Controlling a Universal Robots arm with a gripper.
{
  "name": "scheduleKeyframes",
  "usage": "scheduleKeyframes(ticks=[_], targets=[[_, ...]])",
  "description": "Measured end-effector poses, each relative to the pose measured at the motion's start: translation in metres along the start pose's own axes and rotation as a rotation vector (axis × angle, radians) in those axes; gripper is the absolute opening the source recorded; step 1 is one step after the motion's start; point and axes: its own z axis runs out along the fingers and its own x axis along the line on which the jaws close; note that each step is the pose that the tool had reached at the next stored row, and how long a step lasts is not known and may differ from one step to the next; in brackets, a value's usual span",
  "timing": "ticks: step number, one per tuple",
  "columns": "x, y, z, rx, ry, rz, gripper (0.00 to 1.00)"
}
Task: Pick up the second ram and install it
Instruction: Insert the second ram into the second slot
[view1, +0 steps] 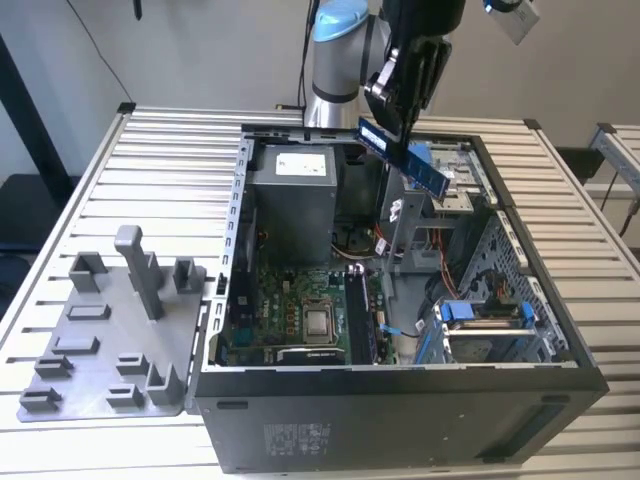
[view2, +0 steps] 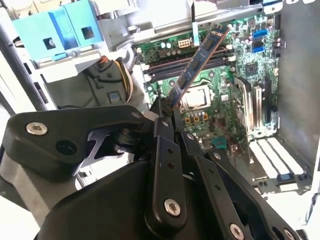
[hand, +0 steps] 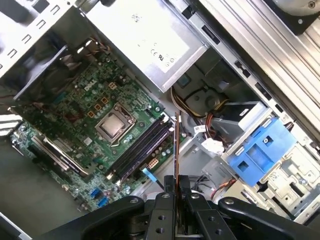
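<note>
Gripper (view1: 402, 132): clamped on the second ram (view1: 426, 173), above the open case (view1: 400, 420).
Risk: the slanted card could miss the memory slots (hand: 139, 149) and jam.

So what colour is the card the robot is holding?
The memory card is blue and black, clearest in the exterior view.

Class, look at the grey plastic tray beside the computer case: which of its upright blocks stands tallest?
The slim grey post with the T-shaped top on the grey plastic tray; it rises well above the squat blocks around it.
</note>
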Motion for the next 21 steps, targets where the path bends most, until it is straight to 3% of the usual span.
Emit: scheduleKeyframes(ticks=[21], targets=[[0.0001, 0.0000, 0.0021, 0.0256, 0.0002, 0.373, 0.14]])
